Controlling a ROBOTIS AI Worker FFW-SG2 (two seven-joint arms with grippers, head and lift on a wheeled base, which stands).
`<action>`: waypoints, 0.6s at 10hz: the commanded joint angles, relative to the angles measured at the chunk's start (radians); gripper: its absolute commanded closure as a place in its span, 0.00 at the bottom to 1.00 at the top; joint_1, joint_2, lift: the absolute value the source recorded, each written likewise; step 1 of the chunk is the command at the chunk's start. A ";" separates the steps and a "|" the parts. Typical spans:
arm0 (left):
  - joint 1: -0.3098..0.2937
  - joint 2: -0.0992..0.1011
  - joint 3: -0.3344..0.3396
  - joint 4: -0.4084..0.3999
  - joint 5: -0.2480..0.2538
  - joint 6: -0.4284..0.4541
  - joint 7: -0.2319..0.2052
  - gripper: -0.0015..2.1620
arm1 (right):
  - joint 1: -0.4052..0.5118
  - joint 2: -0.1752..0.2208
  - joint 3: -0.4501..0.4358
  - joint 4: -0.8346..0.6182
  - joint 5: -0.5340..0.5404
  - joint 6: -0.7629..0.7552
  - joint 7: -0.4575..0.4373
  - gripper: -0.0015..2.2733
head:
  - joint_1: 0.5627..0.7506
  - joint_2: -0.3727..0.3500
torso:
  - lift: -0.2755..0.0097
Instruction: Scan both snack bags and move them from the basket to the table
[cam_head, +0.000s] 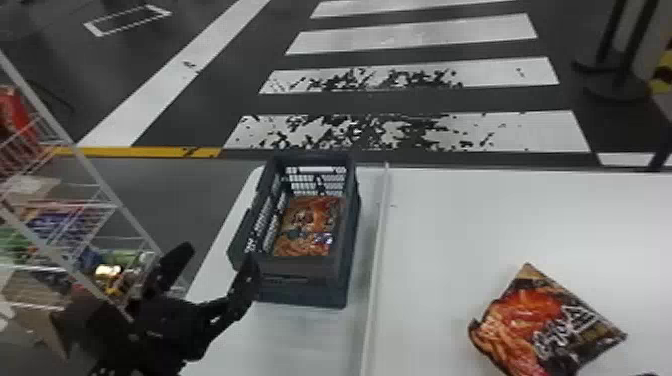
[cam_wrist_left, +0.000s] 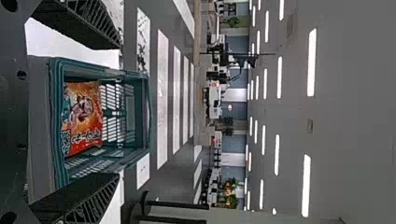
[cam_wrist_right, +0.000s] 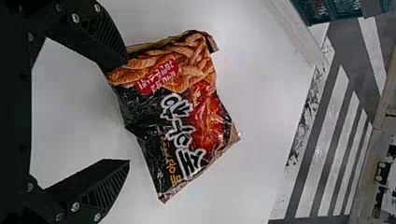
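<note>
Black flat-fingered left gripper, spread and empty, should clear the grey-green plastic basket before lowering to pinch the shiny orange snack bag inside, with the black right gripper parted near the red-and-black foil bag on the white table.

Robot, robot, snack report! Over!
Left gripper open by basket. Right gripper open by snack bag on table. Second bag inside basket, walls around it.

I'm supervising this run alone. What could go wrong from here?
The left gripper, open near the basket, might snag its wall reaching for the orange snack bag. The basket sits close to the table's left edge, so a bump might tip it off. The right gripper, near the black-and-red snack bag, might nudge it.
</note>
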 joint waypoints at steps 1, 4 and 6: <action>-0.001 0.003 0.001 -0.006 0.005 0.002 -0.006 0.01 | -0.001 -0.018 0.094 -0.007 0.139 0.032 -0.035 0.08 | 0.70 0.88 | 0.62; -0.014 0.004 -0.014 0.005 0.009 0.014 -0.021 0.01 | -0.002 -0.041 0.192 -0.018 0.216 0.050 -0.115 0.08 | 0.70 0.88 | 0.62; -0.024 0.004 -0.023 0.020 0.009 0.017 -0.026 0.01 | -0.030 -0.032 0.255 -0.022 0.214 0.087 -0.132 0.08 | 0.70 0.90 | 0.62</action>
